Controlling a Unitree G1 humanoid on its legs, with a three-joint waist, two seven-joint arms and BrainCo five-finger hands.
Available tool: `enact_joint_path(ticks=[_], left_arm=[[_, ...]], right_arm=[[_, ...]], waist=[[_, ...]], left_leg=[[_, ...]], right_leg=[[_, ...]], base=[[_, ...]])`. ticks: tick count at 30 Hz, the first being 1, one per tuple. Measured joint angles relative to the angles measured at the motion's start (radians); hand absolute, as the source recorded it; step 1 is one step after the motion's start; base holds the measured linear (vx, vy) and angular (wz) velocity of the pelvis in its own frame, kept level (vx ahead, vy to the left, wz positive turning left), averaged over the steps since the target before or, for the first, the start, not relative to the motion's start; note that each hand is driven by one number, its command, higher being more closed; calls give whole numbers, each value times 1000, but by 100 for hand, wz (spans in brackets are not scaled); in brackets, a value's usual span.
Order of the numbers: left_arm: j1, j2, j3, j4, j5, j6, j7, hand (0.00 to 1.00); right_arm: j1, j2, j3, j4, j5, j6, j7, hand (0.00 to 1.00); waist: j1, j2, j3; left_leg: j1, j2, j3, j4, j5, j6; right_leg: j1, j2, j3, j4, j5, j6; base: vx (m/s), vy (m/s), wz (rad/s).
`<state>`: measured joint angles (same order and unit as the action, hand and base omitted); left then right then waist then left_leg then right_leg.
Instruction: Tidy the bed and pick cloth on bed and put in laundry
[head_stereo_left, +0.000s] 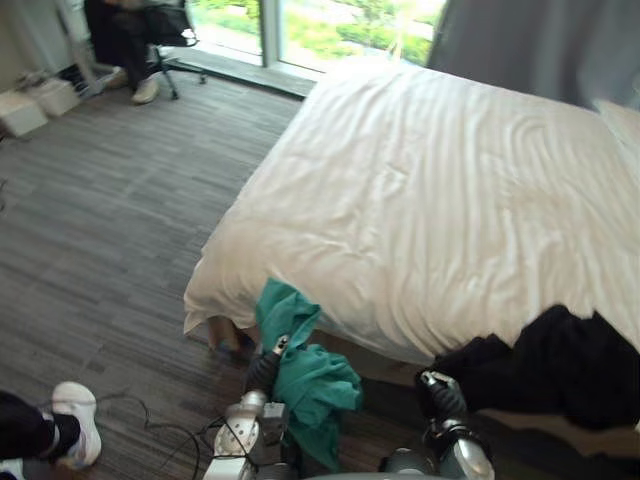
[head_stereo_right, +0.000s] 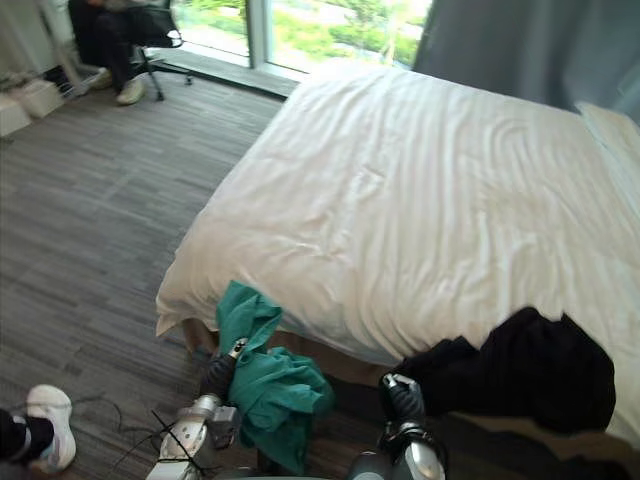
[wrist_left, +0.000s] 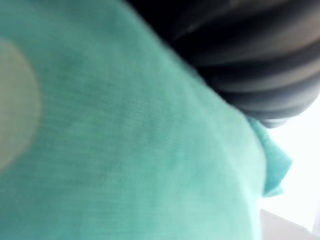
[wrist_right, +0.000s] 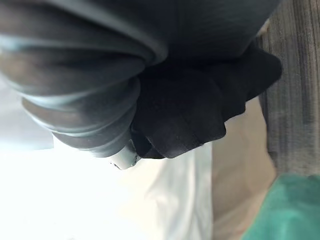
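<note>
white bed, left hand in green cloth, right hand at black cloth

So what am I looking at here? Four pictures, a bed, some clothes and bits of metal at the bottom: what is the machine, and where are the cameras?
It is a two-legged robot with two arms, tidying a bedroom. The two wide pictures come from cameras in its head, looking down past its arms. The two close-ups come from a camera on each wrist. Before it stands a bed with a white sheet. The left hand is buried in a green cloth at the bed's near edge. The right hand is against a black cloth on the bed's near corner. The cloth hides each grip, so I cannot say either is truly held. The white shoe is a person's.
</note>
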<state>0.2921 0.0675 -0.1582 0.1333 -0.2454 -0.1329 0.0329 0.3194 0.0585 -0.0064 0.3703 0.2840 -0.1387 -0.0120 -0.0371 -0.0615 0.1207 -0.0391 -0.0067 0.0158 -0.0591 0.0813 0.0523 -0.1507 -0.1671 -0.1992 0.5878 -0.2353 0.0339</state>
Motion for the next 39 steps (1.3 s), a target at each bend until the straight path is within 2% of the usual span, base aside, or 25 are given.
enact_joint_path(ticks=[1,2,4,6,7,8,9,11,13,15,16,17,18,19,21,22,23,25,29,31,33,35,36,37,39], left_arm=[[5,-6,0,8,0,0,11,100],[8,-8,0,8,-1,0,15,100],[13,-30,3,8,-13,0,16,100],[18,-52,12,6,-30,-1,17,100],[34,-60,14,-11,-53,-6,14,100],[36,-68,16,-6,-60,-6,14,100],[55,-105,20,-8,-74,-7,15,100],[81,-127,21,-7,-99,-8,15,100],[110,-141,41,-9,-141,-5,32,100],[108,-140,53,-11,-158,-4,39,100],[104,-139,51,-11,-158,-4,40,100],[104,-139,51,-10,-158,-4,40,100],[103,-139,50,-8,-159,-4,41,100],[106,-139,45,-7,-162,-5,42,100],[104,-135,45,17,-176,-9,46,100],[80,-128,27,53,-176,-7,46,100],[73,-123,14,61,-176,-7,46,100],[73,-113,-7,63,-176,-7,45,100],[73,-83,-21,67,-174,-6,42,100],[73,-70,-38,67,-165,0,36,100],[66,-62,-45,69,-145,7,35,100],[60,-55,-46,73,-130,11,35,100],[58,-46,-34,74,-120,12,38,100],[58,-38,-30,76,-114,12,39,100],[46,-32,-33,88,-105,12,49,100]], right_arm=[[16,3,18,0,-24,4,-4,100],[21,2,24,-1,-29,5,-4,100],[40,2,48,-22,-59,7,-9,100],[55,3,65,-53,-68,7,-12,100],[83,15,87,-89,-93,6,-19,100],[82,13,88,-82,-101,8,-23,100],[86,-5,84,-89,-116,12,-40,100],[87,-18,87,-95,-141,15,-54,100],[82,-18,104,-108,-154,29,-65,100],[84,-13,105,-140,-162,29,-79,100],[89,-13,105,-162,-178,29,-85,100],[88,-15,104,-165,-182,29,-92,100],[66,-20,101,-161,-196,29,-103,100],[55,-19,102,-157,-203,29,-103,100],[39,-17,99,-143,-213,28,-103,100],[39,-15,90,-129,-215,28,-101,100],[36,-14,85,-111,-215,30,-100,100],[30,-8,73,-79,-216,33,-98,100],[20,-5,62,-70,-235,35,-97,100],[21,-6,51,-57,-247,35,-96,100],[26,-8,33,-28,-248,40,-97,100],[38,-9,35,-28,-251,40,-97,100],[40,-4,39,-21,-256,40,-97,100],[42,3,43,-22,-256,40,-96,100],[58,4,45,-24,-254,38,-98,100]], waist=[[3,2,1],[3,3,1],[4,8,6],[8,12,10],[25,-30,11],[29,-44,15],[41,-3,16],[61,48,30],[94,62,35],[96,66,36],[98,63,38],[98,62,39],[101,64,39],[112,58,39],[106,50,37],[105,49,37],[105,49,37],[107,48,37],[106,39,39],[102,34,42],[103,26,46],[94,20,48],[80,22,54],[73,17,53],[41,19,55]], left_leg=[[0,-12,-54,12,-1,1],[0,-19,-74,17,-3,2],[-9,-54,-173,57,-19,3],[-32,-73,-206,91,-41,6],[-44,-112,-187,100,-59,-1],[-45,-121,-175,123,-50,-6],[-111,-89,-115,273,-96,-15],[-123,-60,-106,300,-154,-30],[-152,-59,-120,310,-160,-37],[-180,-23,-50,337,-186,-32],[-187,43,92,356,-190,-39],[-184,76,165,355,-189,-39],[-157,109,300,346,-181,-36],[-152,94,306,336,-181,-34],[-138,54,283,302,-164,-18],[-127,16,253,264,-147,-4],[-121,-1,239,248,-140,4],[-107,-24,218,224,-131,15],[-73,-56,163,146,-84,24],[-51,-67,130,104,-75,23],[-14,-71,121,45,-81,24],[23,-70,116,16,-81,23],[18,-69,77,26,-57,17],[16,-67,61,29,-56,16],[11,-63,5,42,-55,14]], right_leg=[[-12,55,52,-14,-35,-4],[-18,76,76,-18,-44,1],[-47,158,239,-36,-52,3],[-41,184,339,-76,-52,3],[-16,142,376,-165,-36,1],[-26,123,354,-161,-29,-9],[-16,111,282,-190,-22,-17],[5,114,206,-205,2,-15],[18,104,150,-214,4,-16],[43,85,73,-240,4,-16],[64,68,17,-244,4,-16],[74,59,-6,-244,1,-16],[98,32,-36,-242,-10,1],[101,20,-38,-245,-13,6],[119,3,-45,-272,-13,17],[149,-12,-51,-314,1,39],[165,-19,-54,-333,7,47],[189,-30,-67,-351,20,61],[210,-43,-105,-340,47,64],[194,-58,-110,-270,48,64],[145,-85,-115,-108,56,50],[85,-103,-103,34,85,-3],[32,-72,-47,104,24,6],[18,-43,-15,104,-5,15],[-8,66,86,20,-66,39]], base=[[80,-99,125],[43,-113,131],[7,-141,138],[-60,-182,146],[-57,-206,154],[89,-195,164],[125,-130,109],[150,-87,100],[89,-71,89],[86,-32,113],[110,-5,105],[191,80,129],[183,155,74],[154,146,55],[113,121,43],[162,181,72],[121,150,69],[85,125,45],[24,63,42],[-54,39,45],[-76,57,49],[41,28,46],[92,15,43],[95,0,65],[62,-20,86]])
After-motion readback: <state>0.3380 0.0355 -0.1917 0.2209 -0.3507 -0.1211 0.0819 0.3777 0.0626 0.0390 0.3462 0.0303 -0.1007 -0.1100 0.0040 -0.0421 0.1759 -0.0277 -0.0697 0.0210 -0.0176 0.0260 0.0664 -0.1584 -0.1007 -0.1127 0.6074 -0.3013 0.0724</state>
